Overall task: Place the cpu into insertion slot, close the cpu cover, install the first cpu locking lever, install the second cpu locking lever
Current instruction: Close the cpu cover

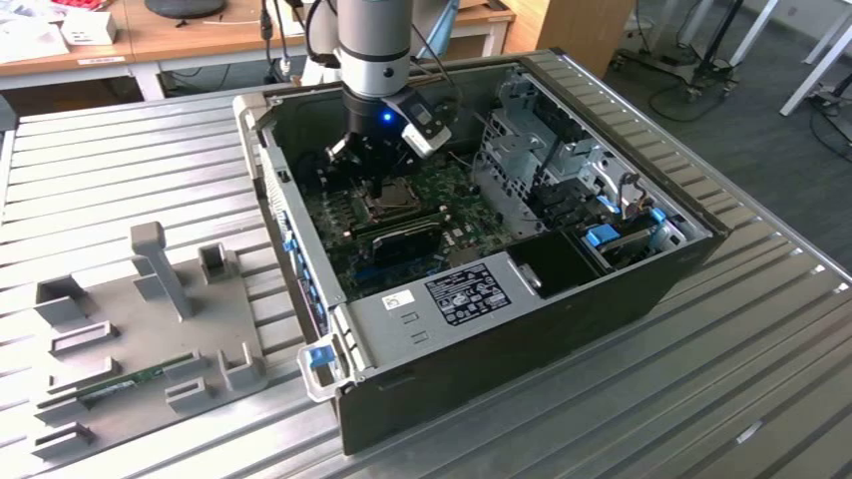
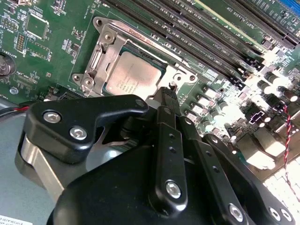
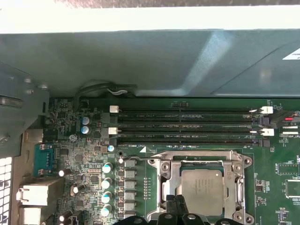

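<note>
While I watch the exterior view, the black pincer (image 1: 362,165) on the grey arm hangs inside the open dark computer case (image 1: 533,349) on the slatted metal worktop (image 1: 745,399), just above the green motherboard (image 1: 460,195). In the first wrist view, the small silver-grey square cpu (image 3: 201,190) lies seated in the dark-framed square insertion slot (image 3: 201,165), with the thin silver-metal cpu cover (image 3: 165,187) folded flat around it, beside long black memory slots (image 3: 187,125). In the second wrist view, the pincer's tips are drawn together at the cover's edge.
</note>
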Controlling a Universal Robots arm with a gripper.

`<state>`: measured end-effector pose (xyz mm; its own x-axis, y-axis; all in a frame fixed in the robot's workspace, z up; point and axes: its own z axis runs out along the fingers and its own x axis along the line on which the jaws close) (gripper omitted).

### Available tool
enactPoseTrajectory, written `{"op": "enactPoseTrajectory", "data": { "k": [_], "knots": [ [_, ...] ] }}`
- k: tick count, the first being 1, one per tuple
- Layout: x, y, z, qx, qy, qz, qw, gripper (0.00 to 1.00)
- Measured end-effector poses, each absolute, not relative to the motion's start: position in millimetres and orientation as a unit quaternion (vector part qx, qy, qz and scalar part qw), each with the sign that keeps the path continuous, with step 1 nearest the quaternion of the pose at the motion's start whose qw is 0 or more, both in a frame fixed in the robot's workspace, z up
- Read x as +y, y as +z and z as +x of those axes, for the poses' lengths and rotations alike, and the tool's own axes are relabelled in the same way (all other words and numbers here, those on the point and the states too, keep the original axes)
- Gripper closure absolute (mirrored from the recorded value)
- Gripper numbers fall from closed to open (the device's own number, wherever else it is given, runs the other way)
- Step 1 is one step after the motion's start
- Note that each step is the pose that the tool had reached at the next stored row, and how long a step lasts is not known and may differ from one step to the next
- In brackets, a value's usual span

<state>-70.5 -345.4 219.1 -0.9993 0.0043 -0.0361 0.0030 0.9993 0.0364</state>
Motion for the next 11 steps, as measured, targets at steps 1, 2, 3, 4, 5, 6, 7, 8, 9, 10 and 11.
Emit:
{"op": "enactPoseTrajectory", "data": {
  "k": [1,2,3,4,5,6,7,8,9,10,11],
  "knots": [
    [-345.4,219.1,-70.5,1.0,0.018,0.002,0.018,0.9],
    [-345.4,218.9,-70.5,1.0,0.018,0.002,0.018,0.9],
    [-345.3,217.9,-70.5,1.0,0.018,0.002,0.018,0.9],
    [-345.4,216.9,-70.5,1.0,0.018,0.002,0.018,0.9],
    [-345.4,215.7,-70.5,1.0,0.018,0.002,0.018,0.9],
    [-345.4,214.5,-70.5,1.0,0.018,0.002,0.018,0.9],
    [-345.4,213.2,-70.6,1.0,0.018,0.002,0.018,0.9],
    [-345.4,211.9,-70.7,1.0,0.018,0.002,0.018,0.9],
    [-345.2,211.2,-70.8,1.0,0.018,0.002,0.018,0.9],
    [-344.4,211.0,-70.9,1.0,0.018,0.002,0.018,0.9],
    [-342.0,210.6,-71.2,1.0,0.018,0.002,0.018,0.9]
  ]
}}
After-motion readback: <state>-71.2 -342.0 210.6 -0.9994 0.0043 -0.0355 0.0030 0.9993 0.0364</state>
